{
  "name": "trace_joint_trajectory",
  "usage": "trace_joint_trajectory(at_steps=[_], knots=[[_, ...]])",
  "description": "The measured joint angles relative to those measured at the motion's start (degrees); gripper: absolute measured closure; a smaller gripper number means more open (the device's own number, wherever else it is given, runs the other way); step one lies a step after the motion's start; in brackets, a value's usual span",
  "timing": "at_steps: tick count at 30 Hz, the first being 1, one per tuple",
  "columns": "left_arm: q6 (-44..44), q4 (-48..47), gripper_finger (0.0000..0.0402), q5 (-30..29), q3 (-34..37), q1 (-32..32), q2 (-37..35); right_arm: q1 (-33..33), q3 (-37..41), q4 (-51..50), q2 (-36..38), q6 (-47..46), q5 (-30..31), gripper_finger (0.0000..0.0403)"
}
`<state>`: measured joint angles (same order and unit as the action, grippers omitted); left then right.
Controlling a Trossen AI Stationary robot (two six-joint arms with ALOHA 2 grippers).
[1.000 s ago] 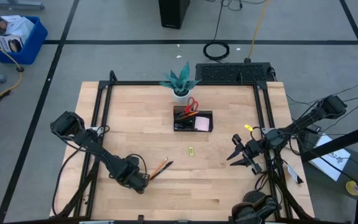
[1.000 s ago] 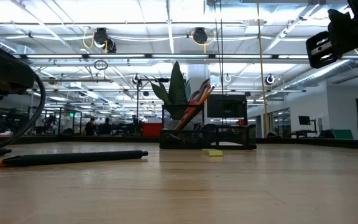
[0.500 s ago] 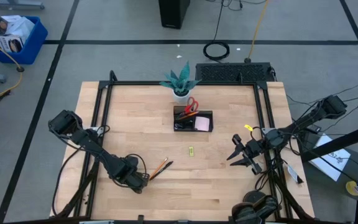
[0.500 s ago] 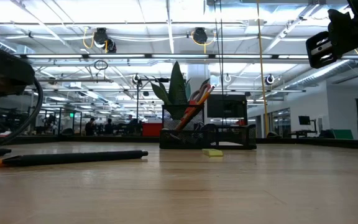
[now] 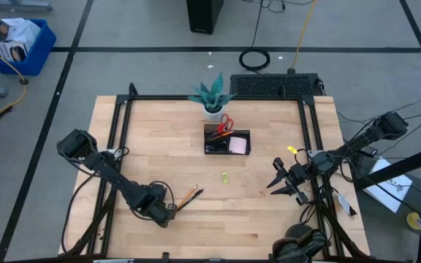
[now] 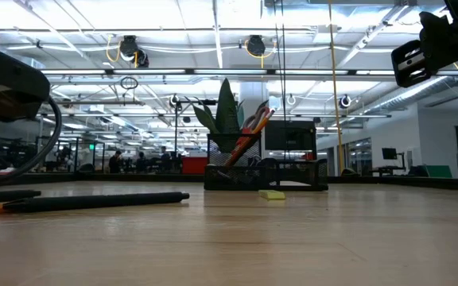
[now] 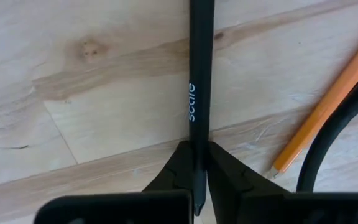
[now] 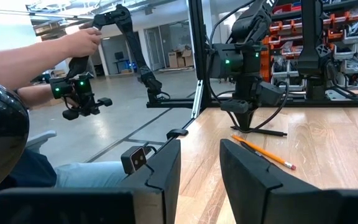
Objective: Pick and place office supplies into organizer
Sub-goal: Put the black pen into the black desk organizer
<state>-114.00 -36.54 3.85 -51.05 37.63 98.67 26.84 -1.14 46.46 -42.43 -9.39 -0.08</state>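
A thin black pen (image 5: 194, 195) lies on the table at the near left, beside an orange pencil (image 5: 186, 196). My left gripper (image 5: 169, 212) points down over the pen's near end and is shut on it. The left wrist view shows the pen (image 7: 197, 74) and the pencil (image 7: 334, 102). The black organizer (image 5: 226, 140) stands at the far middle, holding red-handled scissors (image 5: 226, 123) and a pink sticky-note pad (image 5: 237, 145). A yellow-green clip (image 5: 224, 177) lies mid-table. My right gripper (image 5: 278, 176) hangs open at the right, level, with nothing between its fingers (image 8: 166, 168). My left gripper pinches the pen close to its near end (image 7: 196, 163) between its two fingers (image 7: 178, 168). The fingers come from above, pointing down, one on each side of the shaft. The pen lies flat on the table, and the rest of it reaches away toward the far right.
A white pot with a teal plant (image 5: 212, 97) stands just behind the organizer. A black frame (image 5: 123, 131) runs along the table's left, far and right sides. A black cable (image 7: 331, 140) loops over the wood by the pencil. Beyond the table a person's arm (image 8: 36, 59) holds another device.
My left gripper has shut on the black pen's end without leaving its place; in the low view one of its dark fingers has slid in along the table. The pen and the pencil lie where they were.
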Motion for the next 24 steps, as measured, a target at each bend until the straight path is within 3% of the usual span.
trace_joint_trajectory(at_steps=[7, 12, 24], knots=[[1.4, 0.1, 0.0359, -1.8, 0.1, 0.1, 0.0, 0.0, 0.0, 0.0, 0.0, 0.0, 0.0, 0.0300], [4.3, 0.4, 0.0368, -4.4, 0.1, 0.6, -0.2, 0.0, 0.0, 0.0, 0.0, 0.0, 0.0, 0.0300], [14.9, 4.3, 0.0377, -17.4, -3.9, 1.5, 0.0, 0.0, 0.0, 0.0, 0.0, 0.0, 0.0, 0.0300]])
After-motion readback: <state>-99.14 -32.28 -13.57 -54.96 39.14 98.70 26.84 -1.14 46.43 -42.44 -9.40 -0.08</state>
